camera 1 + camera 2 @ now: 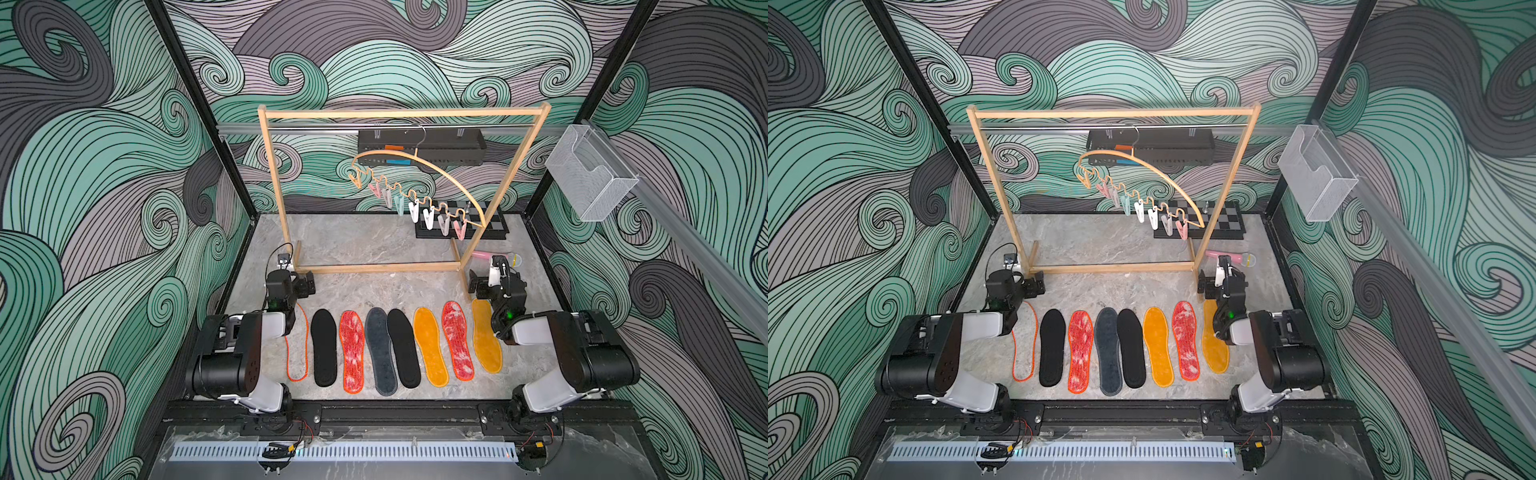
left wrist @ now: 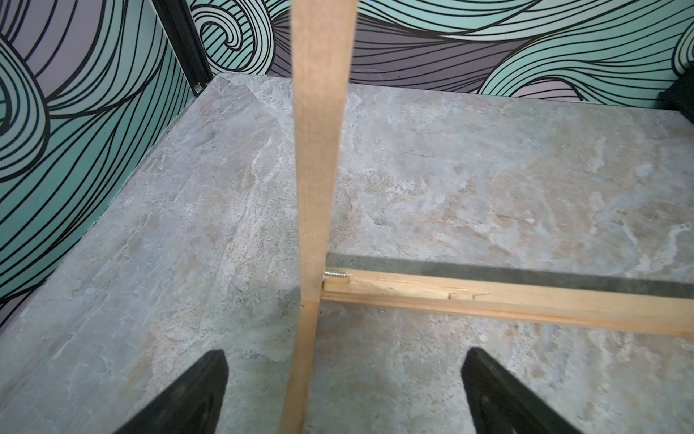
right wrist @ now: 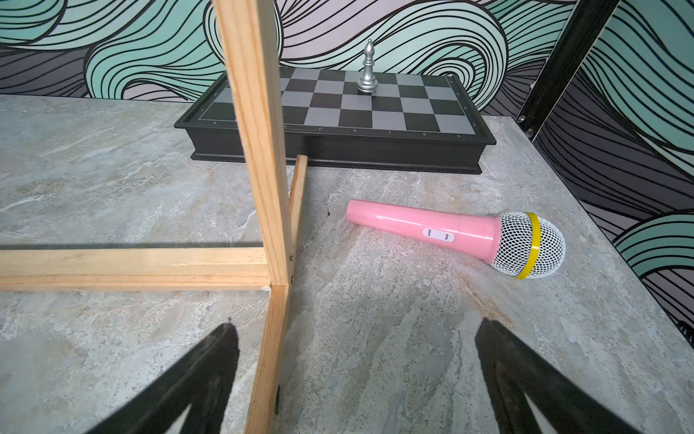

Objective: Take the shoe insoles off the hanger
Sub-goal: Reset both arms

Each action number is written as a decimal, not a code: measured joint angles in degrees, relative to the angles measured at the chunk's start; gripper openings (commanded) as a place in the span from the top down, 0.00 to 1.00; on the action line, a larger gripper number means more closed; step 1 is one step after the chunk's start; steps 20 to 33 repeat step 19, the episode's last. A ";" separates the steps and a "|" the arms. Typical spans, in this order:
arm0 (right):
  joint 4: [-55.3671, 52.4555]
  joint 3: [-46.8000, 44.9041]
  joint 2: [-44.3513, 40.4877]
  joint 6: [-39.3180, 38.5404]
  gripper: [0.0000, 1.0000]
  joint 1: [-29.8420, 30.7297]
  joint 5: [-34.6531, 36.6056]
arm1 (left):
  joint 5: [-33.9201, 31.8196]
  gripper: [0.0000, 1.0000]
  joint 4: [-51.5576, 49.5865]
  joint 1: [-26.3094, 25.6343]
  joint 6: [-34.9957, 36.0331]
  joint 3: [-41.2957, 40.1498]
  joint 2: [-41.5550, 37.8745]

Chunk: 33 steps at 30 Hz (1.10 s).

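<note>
Several shoe insoles lie flat in a row on the table front in both top views, from a pale orange-edged one through a black one to a mustard one. The wooden hanger hangs tilted from the rack's bar, and its pastel pegs hold nothing. My left gripper is open low over the rack's left foot. My right gripper is open over the right foot. Neither touches an insole.
The rectangular wooden rack stands mid-table, its foot bars running between my fingers. A chessboard with a silver bishop and a pink toy microphone lie at the back right. A wire basket hangs on the right wall.
</note>
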 measured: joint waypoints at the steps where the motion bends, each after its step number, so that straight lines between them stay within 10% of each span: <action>1: 0.00 0.00 -0.02 0.00 0.01 0.00 0.00 | 0.02 0.01 0.00 0.00 0.00 0.00 0.00; 33: -1.03 0.00 0.00 0.02 0.01 -0.04 -0.55 | 0.02 0.01 0.00 0.00 0.00 0.00 0.00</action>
